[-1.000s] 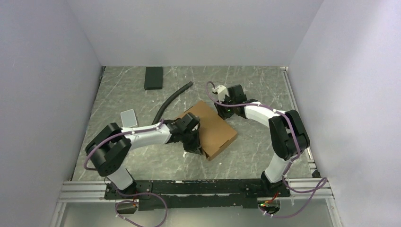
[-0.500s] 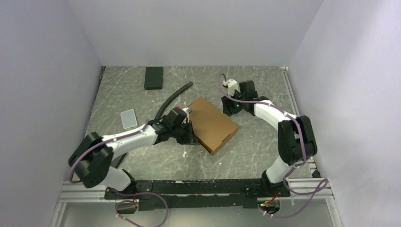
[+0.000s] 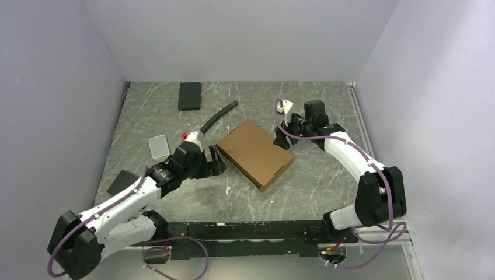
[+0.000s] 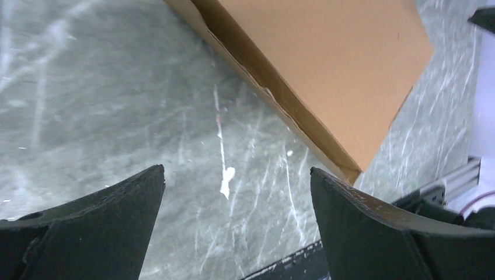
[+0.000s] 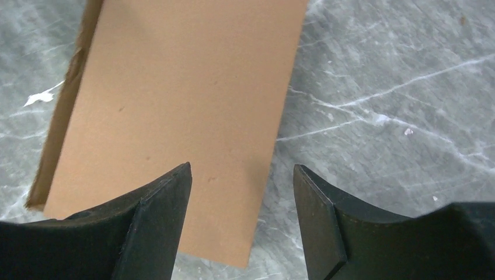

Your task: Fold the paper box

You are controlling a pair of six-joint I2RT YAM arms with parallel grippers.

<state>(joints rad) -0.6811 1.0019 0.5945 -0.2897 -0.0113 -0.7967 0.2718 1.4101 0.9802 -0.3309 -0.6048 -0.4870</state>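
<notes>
Both my hands stand open at the paper box (image 3: 255, 153), one on either side of it.

The box lies flat and closed on the bench (image 3: 315, 181), turned cornerwise in the middle, its plain brown lid up and a thin seam showing along the side wall. My left hand (image 3: 213, 161) hangs low just off the box's left corner, fingers wide apart with only bare bench between them. My right hand (image 3: 286, 130) sits at the box's far right corner, fingers apart, the lid's edge running below the gap; I cannot tell if it touches. Beyond the box to the left lie a black hose (image 3: 219, 115) and a black block (image 3: 190, 96).
</notes>
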